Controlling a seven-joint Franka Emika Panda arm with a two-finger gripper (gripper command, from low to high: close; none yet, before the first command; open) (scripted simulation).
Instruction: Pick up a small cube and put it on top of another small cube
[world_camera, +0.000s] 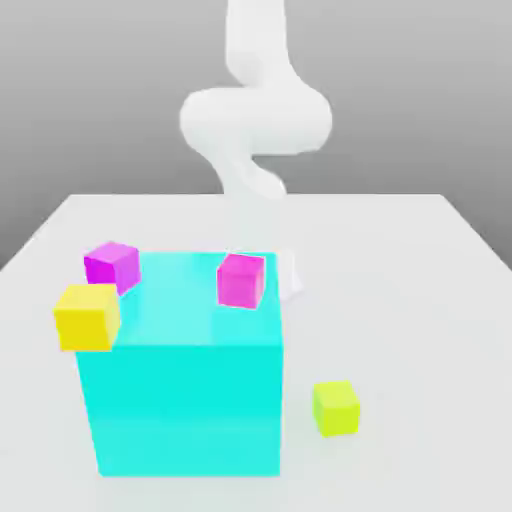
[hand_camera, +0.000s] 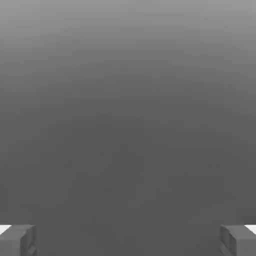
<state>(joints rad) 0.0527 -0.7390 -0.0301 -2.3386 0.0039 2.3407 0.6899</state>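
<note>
Small lime cube (world_camera: 335, 408) resting on the white tabletop (world_camera: 420, 300), near its front edge toward the exterior view's right, just beside the big cyan cube (world_camera: 185, 390) yet apart from it; nothing touching the lime one. Big cyan cube standing at the tabletop's front, left of centre in the exterior view, dwarfing all the rest. Pure-yellow small cube (world_camera: 87, 316) at the cyan cube's upper left corner, overlapping its edge in the exterior view; whether touching or only beside, impossible to tell. Magenta cube (world_camera: 112, 265) just behind the yellow one, toward the tabletop's left edge; second magenta cube (world_camera: 241, 279) seen over the far right part of the cyan top, whether resting on it or standing behind, unclear. White arm (world_camera: 255, 120) rising from the tabletop behind the cyan cube, bent into a curl above the cubes. Gripper (hand_camera: 128, 240) in the hand view with fingers (hand_camera: 17, 239) spread wide apart at opposite sides, holding nothing, plain grey between them.
</note>
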